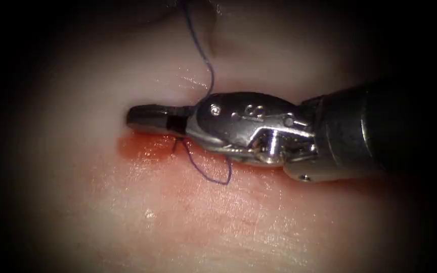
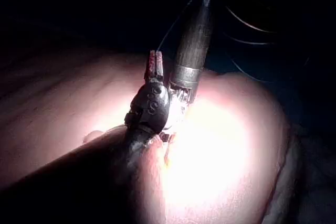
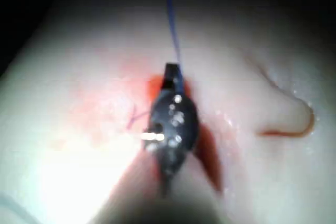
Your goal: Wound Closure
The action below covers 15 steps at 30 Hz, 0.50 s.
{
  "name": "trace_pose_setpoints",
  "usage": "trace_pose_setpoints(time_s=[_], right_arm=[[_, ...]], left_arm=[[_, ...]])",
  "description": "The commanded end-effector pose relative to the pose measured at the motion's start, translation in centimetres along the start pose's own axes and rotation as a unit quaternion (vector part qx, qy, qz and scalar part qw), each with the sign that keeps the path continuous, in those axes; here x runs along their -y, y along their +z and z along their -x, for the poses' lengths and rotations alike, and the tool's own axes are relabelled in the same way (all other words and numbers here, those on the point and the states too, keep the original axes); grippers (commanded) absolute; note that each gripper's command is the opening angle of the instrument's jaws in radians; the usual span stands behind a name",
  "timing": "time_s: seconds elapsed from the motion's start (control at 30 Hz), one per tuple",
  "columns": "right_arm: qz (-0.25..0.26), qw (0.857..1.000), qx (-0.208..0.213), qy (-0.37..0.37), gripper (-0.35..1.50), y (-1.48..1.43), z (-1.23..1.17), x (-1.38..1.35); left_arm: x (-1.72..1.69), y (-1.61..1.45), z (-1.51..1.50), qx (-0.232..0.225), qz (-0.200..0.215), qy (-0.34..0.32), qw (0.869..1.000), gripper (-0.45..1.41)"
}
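My right tool point(image 1: 150, 118) comes in from the right and lies flat along the cut point(image 1: 142, 146), pointing left. Its jaws are shut and show nothing between them. Purple thread point(image 1: 209, 76) drops from the top of the view and passes behind the tool's wrist. A small loop of thread point(image 1: 213, 177) comes out below it, near the stitch point at the jaw base. No needle is visible. In the right wrist view the thread point(image 3: 172, 24) rises straight beyond the right tool's tip point(image 3: 171, 72). In the left wrist view a tool tip point(image 2: 155, 65) stands over the lit tissue point(image 2: 226, 140) beside a dark shaft point(image 2: 193, 40).
Red fluid point(image 1: 142, 149) stains the tissue just below the tool, and the tissue below it is reddened. A fold of tissue point(image 1: 213, 35) rises at the top of the endoscope view. The right wrist view shows a curved red line point(image 3: 294, 129) on the tissue beside the tool.
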Motion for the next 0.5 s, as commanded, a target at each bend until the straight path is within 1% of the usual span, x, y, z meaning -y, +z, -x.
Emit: trace_pose_setpoints(time_s=[0.03,0.13,0.3,0.47,0.5], right_arm=[[0.009,1.0,-0.006,0.002,1.48,0.09,0.07,0.05],[-0.02,1.0,-0.011,-0.001,1.48,0.03,0.1,0.09],[-0.028,1.0,-0.01,-0.001,1.48,-0.17,0.12,0.05],[-0.037,0.999,-0.006,-0.001,1.48,-0.47,0.15,-0.05],[-0.044,0.999,-0.004,-0.002,1.48,-0.58,0.18,-0.06]], left_arm=[[-0.03,0.02,0.06,0.0,0.0,-0.002,1.0,-0.45],[0.0,-0.05,0.05,0.003,-0.001,-0.003,1.0,-0.45],[0.08,-0.25,0.01,0.011,-0.006,-0.007,1.0,-0.45],[0.14,-0.53,0.01,0.027,-0.018,0.004,0.999,-0.45],[0.16,-0.63,0.02,0.032,-0.021,0.005,0.999,-0.45]])
